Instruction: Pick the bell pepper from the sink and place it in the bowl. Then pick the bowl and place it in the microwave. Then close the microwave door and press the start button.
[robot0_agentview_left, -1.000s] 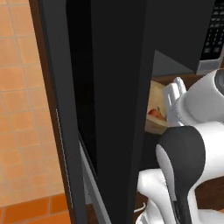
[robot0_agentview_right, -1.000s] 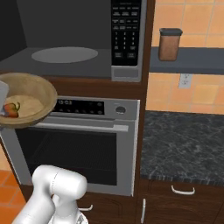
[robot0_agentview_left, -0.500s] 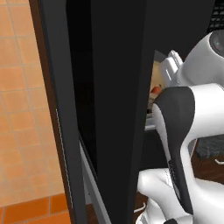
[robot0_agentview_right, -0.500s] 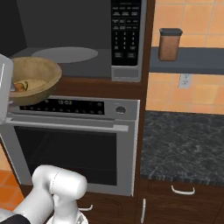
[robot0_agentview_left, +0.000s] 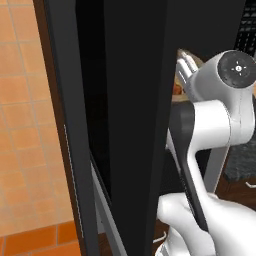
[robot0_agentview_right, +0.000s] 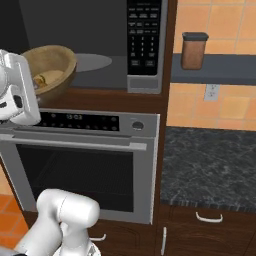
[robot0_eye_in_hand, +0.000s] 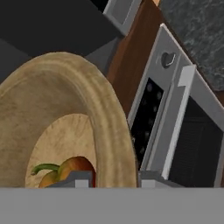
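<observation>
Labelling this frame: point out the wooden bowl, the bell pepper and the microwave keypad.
wooden bowl (robot0_eye_in_hand: 111, 131), hand view, on its thick rim.
bell pepper (robot0_eye_in_hand: 76, 166), hand view, on its red-orange skin.
microwave keypad (robot0_agentview_right: 144, 37), right base view, on the button strip.

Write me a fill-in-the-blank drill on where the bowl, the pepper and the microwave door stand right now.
1. The bell pepper lies inside the wooden ____.
2. The microwave door stands ____.
3. The end effector is shut on the bowl's ____.
4. The bowl is held above the steel wall ____.

Missing words: bowl; open; rim; oven
</observation>
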